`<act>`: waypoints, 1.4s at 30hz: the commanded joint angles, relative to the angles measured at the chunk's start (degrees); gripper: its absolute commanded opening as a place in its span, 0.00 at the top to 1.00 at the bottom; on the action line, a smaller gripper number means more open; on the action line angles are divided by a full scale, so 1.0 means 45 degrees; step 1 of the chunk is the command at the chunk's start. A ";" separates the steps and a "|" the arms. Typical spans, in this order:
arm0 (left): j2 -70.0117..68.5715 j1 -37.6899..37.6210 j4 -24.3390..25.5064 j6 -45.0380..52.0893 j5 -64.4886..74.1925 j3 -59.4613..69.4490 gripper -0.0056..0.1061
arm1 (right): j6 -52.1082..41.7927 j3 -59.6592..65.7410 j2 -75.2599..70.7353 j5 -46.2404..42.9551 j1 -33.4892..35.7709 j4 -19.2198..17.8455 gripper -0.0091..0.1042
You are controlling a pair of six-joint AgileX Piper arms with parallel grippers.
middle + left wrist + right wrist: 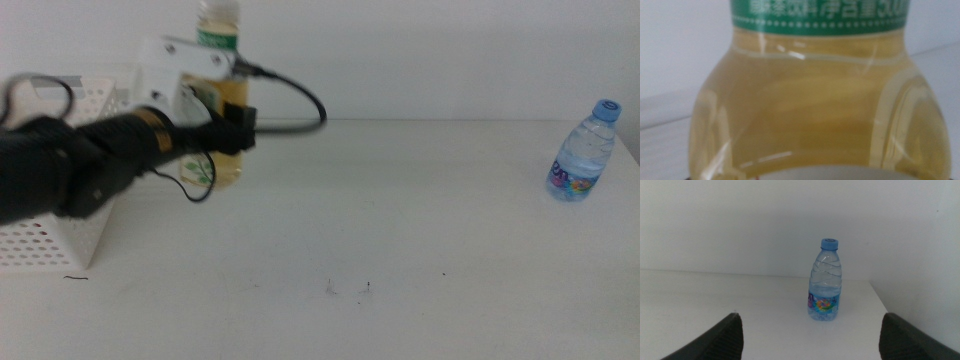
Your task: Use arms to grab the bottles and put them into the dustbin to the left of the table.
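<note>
Middle view: the left arm (90,165) came in from the left side, its left gripper (232,133) at the tea bottle (226,60), dark jaws set against the bottle's mid body; the bottle was held upright. Its base was lifted clear of the table (400,220). The white perforated dustbin (45,240) sat at the table's left edge, just behind and under the arm, close beside the bottle. A black cable (295,95) looped off the wrist toward the right. The water bottle (583,152) stood upright near the table's far right edge, well apart from the tea bottle, with wide bare tabletop between them. The right arm was out of this view.

Left wrist view: the tea bottle (815,110) filled the frame, yellow liquid under a green label band. The jaws themselves were barely visible at the frame's edge, so how wide they stood could not be told.

Right wrist view: the right gripper (812,337) hung with jaws spread wide, gripping nothing. The water bottle (825,282) stood ahead of it, apart from both jaws, near the table's corner edge.
</note>
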 commanded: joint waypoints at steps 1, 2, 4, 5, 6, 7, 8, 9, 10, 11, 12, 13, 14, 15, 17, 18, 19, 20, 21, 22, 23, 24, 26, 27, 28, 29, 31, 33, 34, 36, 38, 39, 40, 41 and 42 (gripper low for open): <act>-0.0917 0.0026 -0.0133 -0.0789 0.1167 -0.0795 0.67 | -0.0029 0.0031 -0.0054 -0.0124 -0.0063 -0.0025 0.11; -0.1081 0.0026 -0.0133 -0.0777 0.1929 -0.1078 0.67 | -0.0029 0.0031 -0.0054 -0.0124 -0.0063 -0.0025 0.11; -0.1377 0.0026 -0.0133 -0.0777 0.3517 -0.1807 0.67 | -0.0029 0.0031 -0.0054 -0.0124 -0.0063 -0.0025 0.11; -0.1480 0.0026 -0.0133 -0.0777 0.4031 -0.2103 0.67 | -0.0029 0.0031 -0.0054 -0.0124 -0.0063 -0.0025 0.11; -0.1545 0.0026 -0.0133 -0.0748 0.4583 -0.2458 0.67 | -0.0029 0.0031 -0.0054 -0.0124 -0.0063 -0.0025 0.11; -0.1625 0.0026 -0.0133 -0.0549 0.5091 -0.2818 0.67 | -0.0029 0.0031 -0.0054 -0.0124 -0.0063 -0.0025 0.11; -0.1636 0.0026 -0.0344 -0.0349 0.5742 -0.3205 0.67 | -0.0029 0.0031 -0.0054 -0.0124 -0.0063 -0.0025 0.11; -0.1636 0.0026 -0.0959 0.0339 0.6580 -0.3692 0.67 | -0.0029 0.0031 -0.0054 -0.0124 -0.0063 -0.0025 0.11; -0.1636 0.0143 -0.1782 0.1449 0.7495 -0.4239 0.67 | -0.0029 0.0031 -0.0054 -0.0124 -0.0063 -0.0025 0.11; -0.1636 0.0265 -0.2867 0.2893 0.8211 -0.4668 0.67 | -0.0029 0.0031 -0.0054 -0.0124 -0.0063 -0.0025 0.11; -0.1610 0.0744 -0.5472 0.6025 0.9619 -0.5624 0.67 | -0.0029 0.0031 -0.0054 -0.0124 -0.0063 -0.0025 0.11; -0.1610 0.1109 -0.6497 0.7047 1.0000 -0.5935 0.67 | -0.0029 0.0031 -0.0054 -0.0124 -0.0063 -0.0025 0.11; -0.1610 0.1499 -0.7634 0.8026 1.0439 -0.6296 0.67 | -0.0029 0.0031 -0.0054 -0.0124 -0.0063 -0.0025 0.11; -0.1610 0.1927 -0.8387 0.8748 1.0843 -0.6614 0.67 | -0.0029 0.0031 -0.0054 -0.0124 -0.0063 -0.0025 0.11; -0.1610 0.2634 -0.8748 0.9142 1.1441 -0.7133 0.67 | -0.0029 0.0031 -0.0054 -0.0124 -0.0063 -0.0025 0.11; -0.1610 0.2991 -0.8642 0.9142 1.1782 -0.7389 0.67 | -0.0029 0.0031 -0.0054 -0.0124 -0.0063 -0.0025 0.11; -0.1610 0.3276 -0.8529 0.9142 1.2050 -0.7579 0.67 | -0.0029 0.0031 -0.0054 -0.0124 -0.0063 -0.0025 0.11; -0.1610 0.3628 -0.8505 0.9218 1.2394 -0.7784 0.67 | -0.0029 0.0031 -0.0054 -0.0124 -0.0063 -0.0025 0.11; -0.1584 0.3979 -0.8505 0.9357 1.2729 -0.7992 0.67 | -0.0029 0.0031 -0.0054 -0.0124 -0.0063 -0.0025 0.11; -0.1563 0.4348 -0.8505 0.9494 1.3002 -0.8165 0.67 | -0.0029 0.0031 -0.0054 -0.0124 -0.0063 -0.0025 0.11; -0.1460 0.4698 -0.8528 0.9568 1.3368 -0.8416 0.67 | -0.0029 0.0031 -0.0054 -0.0124 -0.0063 -0.0025 0.11; -0.1350 0.5015 -0.8528 0.9568 1.3728 -0.8690 0.67 | -0.0029 0.0031 -0.0054 -0.0124 -0.0063 -0.0025 0.11; -0.0976 0.5543 -0.8528 0.9568 1.4455 -0.9214 0.67 | -0.0029 0.0031 -0.0054 -0.0124 -0.0063 -0.0025 0.11; -0.0771 0.5787 -0.8528 0.9568 1.4863 -0.9540 0.67 | -0.0029 0.0031 -0.0054 -0.0124 -0.0063 -0.0025 0.11; -0.0571 0.5962 -0.8470 0.9568 1.5167 -0.9884 0.67 | -0.0029 0.0031 -0.0054 -0.0124 -0.0063 -0.0025 0.11; -0.0309 0.6158 -0.8414 0.9686 1.5563 -1.0251 0.67 | -0.0029 0.0031 -0.0054 -0.0124 -0.0063 -0.0025 0.11; 0.0175 0.6428 -0.8159 0.9672 1.6121 -1.0862 0.67 | -0.0029 0.0031 -0.0054 -0.0124 -0.0063 -0.0025 0.11; 0.0716 0.6720 -0.8047 0.9672 1.6590 -1.1469 0.67 | -0.0029 0.0031 -0.0054 -0.0124 -0.0063 -0.0025 0.11; 0.0998 0.6844 -0.7949 0.9672 1.6718 -1.1676 0.67 | -0.0029 0.0031 -0.0054 -0.0124 -0.0063 -0.0025 0.11; 0.1549 0.7059 -0.7910 0.9672 1.7160 -1.2090 0.67 | -0.0029 0.0031 -0.0054 -0.0124 -0.0063 -0.0025 0.11; 0.2000 0.7159 -0.7944 0.9672 1.7430 -1.2250 0.67 | -0.0029 0.0031 -0.0054 -0.0124 -0.0063 -0.0025 0.11; 0.2229 0.7159 -0.7944 0.9728 1.7430 -1.2271 0.67 | -0.0029 0.0031 -0.0054 -0.0124 -0.0063 -0.0025 0.11; 0.2424 0.7159 -0.7838 0.9818 1.7451 -1.2271 0.67 | -0.0029 0.0031 -0.0054 -0.0124 -0.0063 -0.0025 0.11; 0.2651 0.7159 -0.7655 0.9818 1.7451 -1.2271 0.67 | -0.0029 0.0031 -0.0054 -0.0124 -0.0063 -0.0025 0.11; 0.2893 0.7186 -0.7427 0.9818 1.7451 -1.2271 0.67 | -0.0029 0.0031 -0.0054 -0.0124 -0.0063 -0.0025 0.11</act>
